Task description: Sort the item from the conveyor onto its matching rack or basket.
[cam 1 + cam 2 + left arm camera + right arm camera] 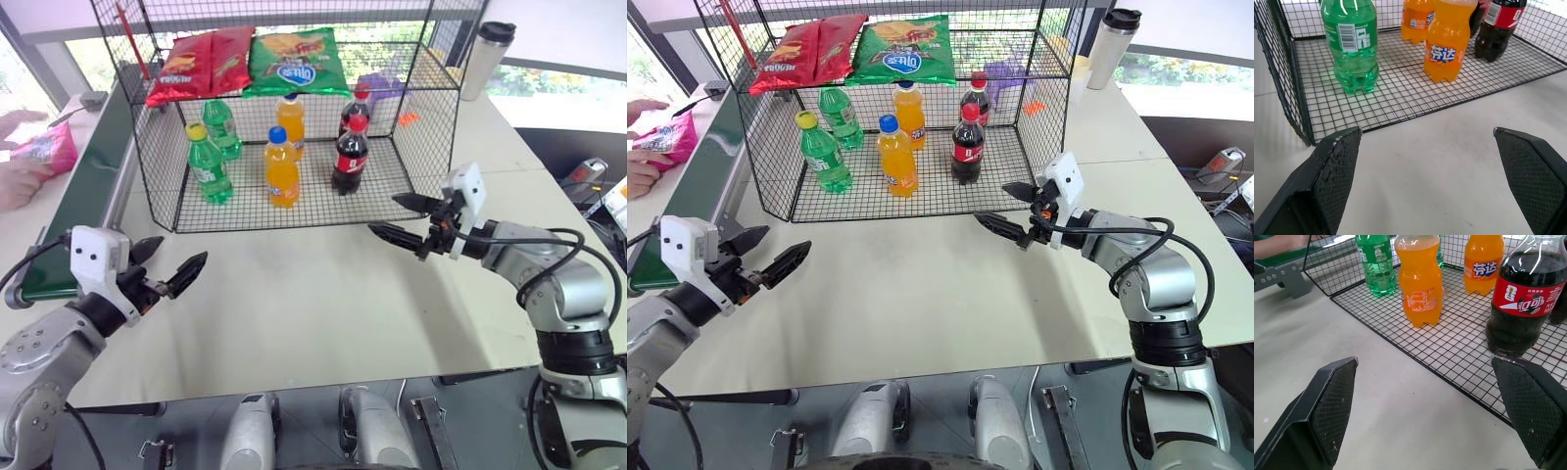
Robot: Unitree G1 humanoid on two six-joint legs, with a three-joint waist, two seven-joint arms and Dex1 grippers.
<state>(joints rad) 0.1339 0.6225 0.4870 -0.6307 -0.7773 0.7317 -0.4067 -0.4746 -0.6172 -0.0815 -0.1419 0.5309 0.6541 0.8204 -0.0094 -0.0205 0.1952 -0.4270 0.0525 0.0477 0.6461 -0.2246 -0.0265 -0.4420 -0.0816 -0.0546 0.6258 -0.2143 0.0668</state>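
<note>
The item, a shiny pink crisp bag point(46, 147), is at the far left beside the conveyor point(90, 181), held between a person's hands point(20, 184). The black wire upper shelf point(431, 70) carries red bags point(201, 61) and a green bag point(294, 59). My left gripper point(176, 257) hovers open over the table beside the conveyor's near end, nothing between its fingers. In front of the rack's right corner my right gripper point(384, 215) hangs open and empty. Both point toward the rack's lower front edge, seen past the left gripper point(1425, 131) and the right gripper point(1423, 360).
The mesh lower compartment holds green bottles point(209, 164), orange bottles point(281, 168) and cola bottles point(350, 157). A steel tumbler point(487, 59) stands behind the rack on the right. The white table point(313, 294) stretches between my grippers.
</note>
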